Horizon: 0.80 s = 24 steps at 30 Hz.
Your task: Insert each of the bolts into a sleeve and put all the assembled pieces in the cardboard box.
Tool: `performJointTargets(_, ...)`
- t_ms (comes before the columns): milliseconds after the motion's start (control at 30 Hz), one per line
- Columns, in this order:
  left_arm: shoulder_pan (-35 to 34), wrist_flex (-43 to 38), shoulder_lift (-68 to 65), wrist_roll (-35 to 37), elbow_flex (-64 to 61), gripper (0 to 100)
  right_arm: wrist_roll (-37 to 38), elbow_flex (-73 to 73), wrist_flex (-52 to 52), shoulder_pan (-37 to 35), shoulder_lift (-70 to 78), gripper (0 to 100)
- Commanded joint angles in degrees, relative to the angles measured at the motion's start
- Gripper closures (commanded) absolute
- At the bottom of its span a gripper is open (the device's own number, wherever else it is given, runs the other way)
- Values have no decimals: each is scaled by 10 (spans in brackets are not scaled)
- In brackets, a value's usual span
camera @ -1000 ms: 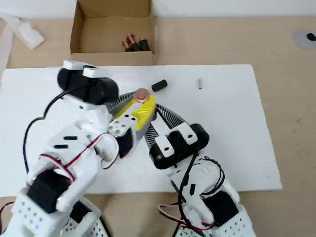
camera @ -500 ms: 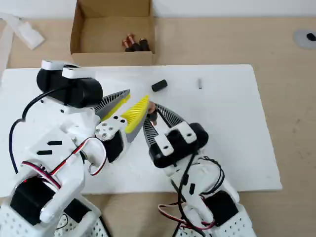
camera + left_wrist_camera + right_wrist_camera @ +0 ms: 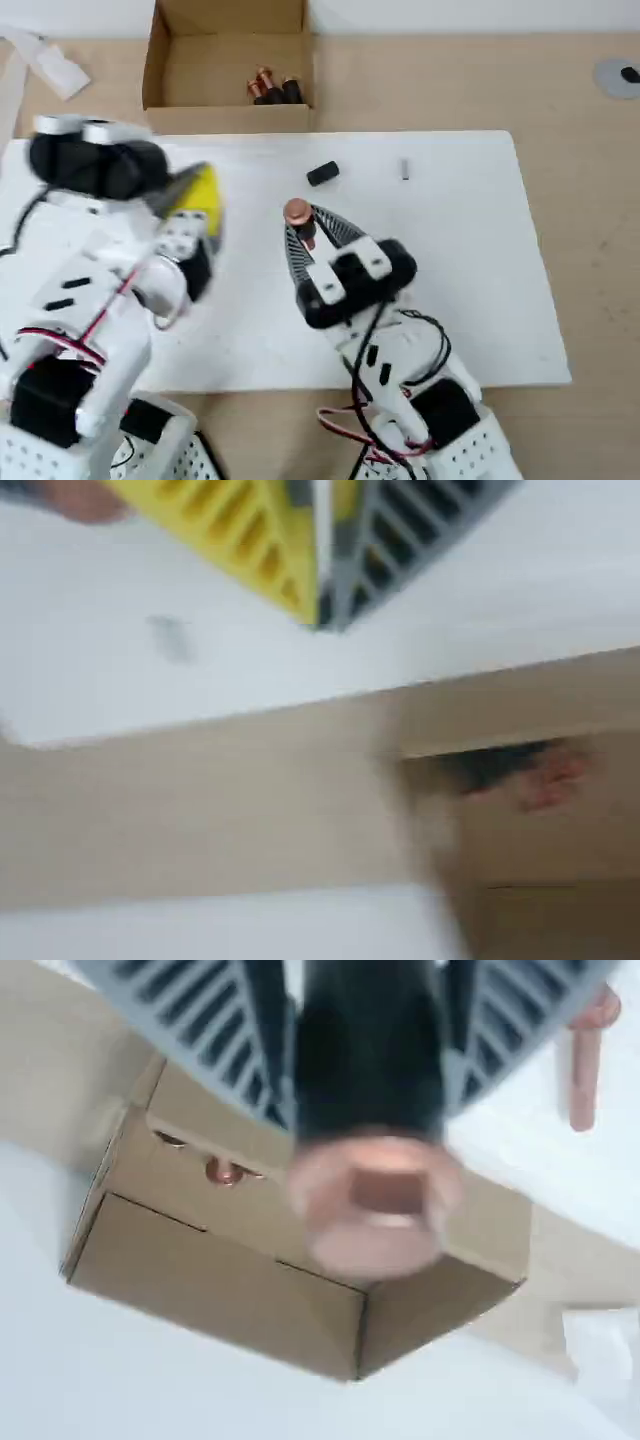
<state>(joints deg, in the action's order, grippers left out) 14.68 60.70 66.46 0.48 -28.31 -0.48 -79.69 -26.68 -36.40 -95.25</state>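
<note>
Bolt-and-sleeve piece [image 3: 297, 211] sits clamped in the right gripper [image 3: 302, 226] over the white board [image 3: 480, 300] in the high view. A loose sleeve [image 3: 322, 173] lies near it, short of the cardboard box [image 3: 160, 70], which holds finished pieces [image 3: 270, 88]. In the left wrist view, the left gripper [image 3: 322, 615] is pinched together on nothing. In the right wrist view, the clamped piece's copper head faces the box.

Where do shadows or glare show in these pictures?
High view: even light, faint soft shadows on the white board beside the arms, no glare. Left wrist view: the cardboard box is darker inside than on its wall. Right wrist view: one box wall is shaded.
</note>
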Motion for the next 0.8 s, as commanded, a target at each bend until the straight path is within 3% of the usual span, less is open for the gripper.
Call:
performJointTargets(0, -55, 63, -14, -9, 52, 994, 5, 103, 34, 26, 95, 986)
performJointTargets(200, -59, 204, -104, -11, 136, 994, 9, 264, 33, 37, 287, 986)
performJointTargets(300, -90, 241, -162, -28, 185, 995, 61, 368, 7, 37, 394, 988)
performJointTargets(533, -246, 245, -312, -44, 294, 994, 71, 643, -81, 44, 652, 988)
performJointTargets(767, -286, 179, -496, -69, 373, 994, 71, 872, -88, 80, 909, 988)
